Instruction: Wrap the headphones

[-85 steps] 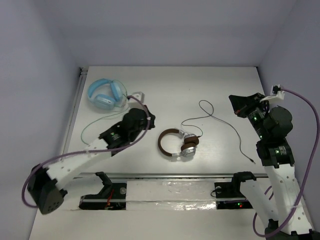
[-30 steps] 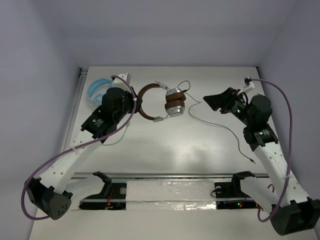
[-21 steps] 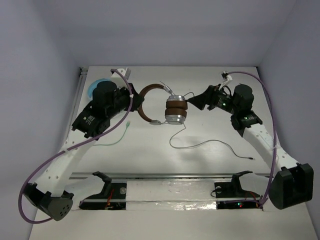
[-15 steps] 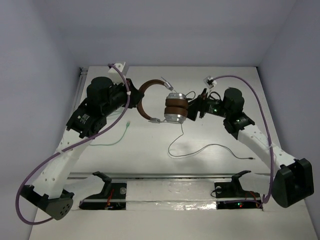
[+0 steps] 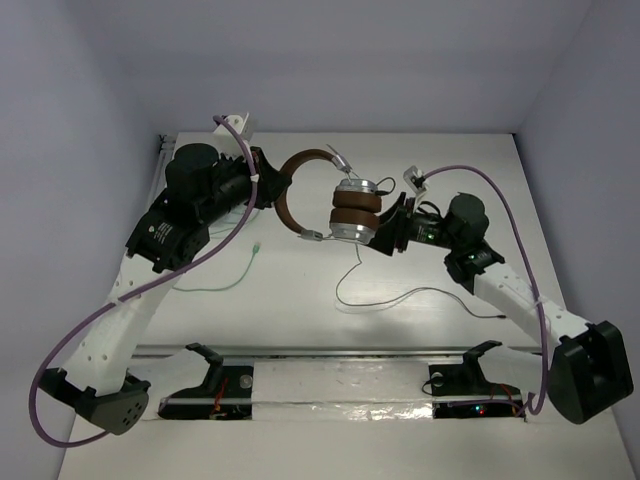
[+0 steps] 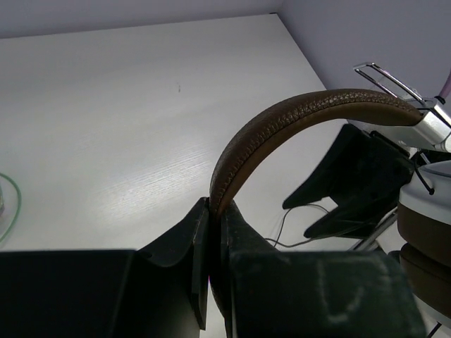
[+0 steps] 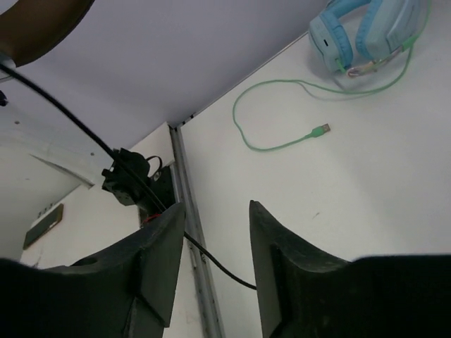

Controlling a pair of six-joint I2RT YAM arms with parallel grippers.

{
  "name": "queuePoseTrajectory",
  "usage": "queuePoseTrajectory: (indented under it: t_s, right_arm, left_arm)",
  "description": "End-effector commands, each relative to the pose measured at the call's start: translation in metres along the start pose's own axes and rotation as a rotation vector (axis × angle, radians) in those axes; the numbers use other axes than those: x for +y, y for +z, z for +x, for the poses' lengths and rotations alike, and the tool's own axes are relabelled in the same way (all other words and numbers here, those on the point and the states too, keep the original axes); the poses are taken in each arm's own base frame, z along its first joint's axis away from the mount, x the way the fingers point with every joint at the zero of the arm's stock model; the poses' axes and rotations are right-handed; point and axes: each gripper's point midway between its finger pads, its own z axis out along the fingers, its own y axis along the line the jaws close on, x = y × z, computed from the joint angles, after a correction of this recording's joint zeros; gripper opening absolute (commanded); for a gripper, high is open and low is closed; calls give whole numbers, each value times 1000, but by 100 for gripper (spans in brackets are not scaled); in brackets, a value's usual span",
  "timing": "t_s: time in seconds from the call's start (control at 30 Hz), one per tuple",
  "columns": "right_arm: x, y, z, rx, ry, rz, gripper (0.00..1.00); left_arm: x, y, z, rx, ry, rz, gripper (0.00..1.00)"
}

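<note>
The left end effector (image 6: pixel 215 232) clenches the headphones (image 5: pixel 352 215) by the headband (image 6: pixel 296 116), lifting them off the surface (image 5: pixel 430 165) so the cable (image 7: pixel 211 262) dangles between the fingers (image 7: pixel 151 267) of the released right end effector (image 7: pixel 213 211).

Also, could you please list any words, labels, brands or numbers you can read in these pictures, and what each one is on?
None can be read.
Pale printing on the left arm's black housing: too small to read.
Dark tag in the right wrist view: blurred.
The headphones show no brand.
</note>
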Motion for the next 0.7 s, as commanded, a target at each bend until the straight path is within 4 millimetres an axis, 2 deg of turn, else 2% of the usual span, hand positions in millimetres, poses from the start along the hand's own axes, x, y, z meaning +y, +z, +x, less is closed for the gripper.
queuePoseTrajectory:
  t_s: [0.0, 0.03, 0.1, 0.13, 0.2, 0.23, 0.27, 0.4, 0.47, 0.67]
  right_arm:
    - [19, -5, -13, -47, -83, -40, 45]
    - [23, -10, -13, -42, -101, -27, 36]
    - [26, -12, -11, -51, -120, 6, 35]
    - [30, -15, -15, -70, -134, 9, 42]
    - [27, -17, -11, -79, -125, 27, 59]
    - [26, -17, -11, -85, -129, 29, 72]
    - [23, -16, -9, -81, -121, 37, 76]
    - [16, -8, -1, -47, -97, 26, 77]
    - [20, -3, 5, -31, -98, 7, 76]
    - [-15, 9, 8, -62, -60, 118, 70]
  left_arm:
    - [-23, -13, -41, -118, 2, 77, 0]
    - [-23, -12, -41, -117, 5, 74, 0]
    - [-23, -13, -44, -125, 10, 72, 0]
    - [-22, -12, -44, -126, 11, 66, 0]
    - [-24, -13, -48, -135, 17, 74, 0]
    - [-25, -12, -49, -138, 18, 77, 0]
    - [-26, -13, -51, -142, 19, 82, 0]
    - [-31, -12, -53, -140, 22, 104, 0]
    - [-33, -13, -59, -151, 25, 110, 0]
    - [-42, -20, -72, -177, 31, 134, 0]
